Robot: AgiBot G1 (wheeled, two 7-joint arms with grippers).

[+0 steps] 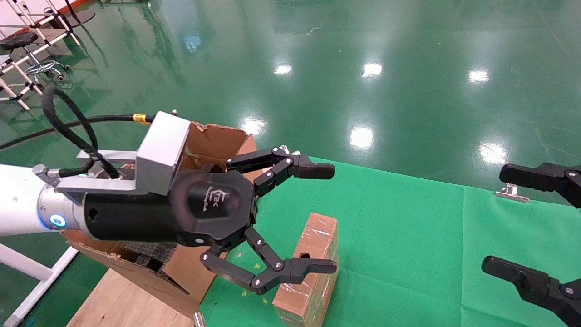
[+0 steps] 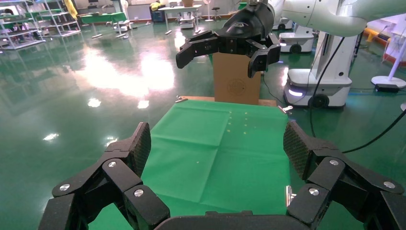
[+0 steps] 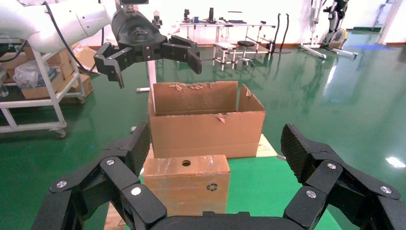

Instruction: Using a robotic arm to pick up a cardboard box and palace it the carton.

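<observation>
The cardboard box (image 1: pixel 313 254) stands on its long edge on the green cloth, its round hole facing up; it also shows in the right wrist view (image 3: pixel 186 184). The carton (image 1: pixel 218 141) with torn flaps stands just left of it, with dark foam inside, and shows in the right wrist view (image 3: pixel 206 127). The white robotic arm's left gripper (image 1: pixel 320 218) is open and empty, held in the air over the gap between carton and box; the right wrist view shows it above the carton (image 3: pixel 148 50). My right gripper (image 1: pixel 506 222) is open and empty at the right, facing the box.
The green cloth (image 1: pixel 408 227) covers the table, held by a metal clip (image 1: pixel 512 193). A wooden board (image 1: pixel 118 299) lies under the carton. In the left wrist view an upright brown box (image 2: pixel 237 81) stands on the table's far end, with another robot base (image 2: pixel 316 86) behind it.
</observation>
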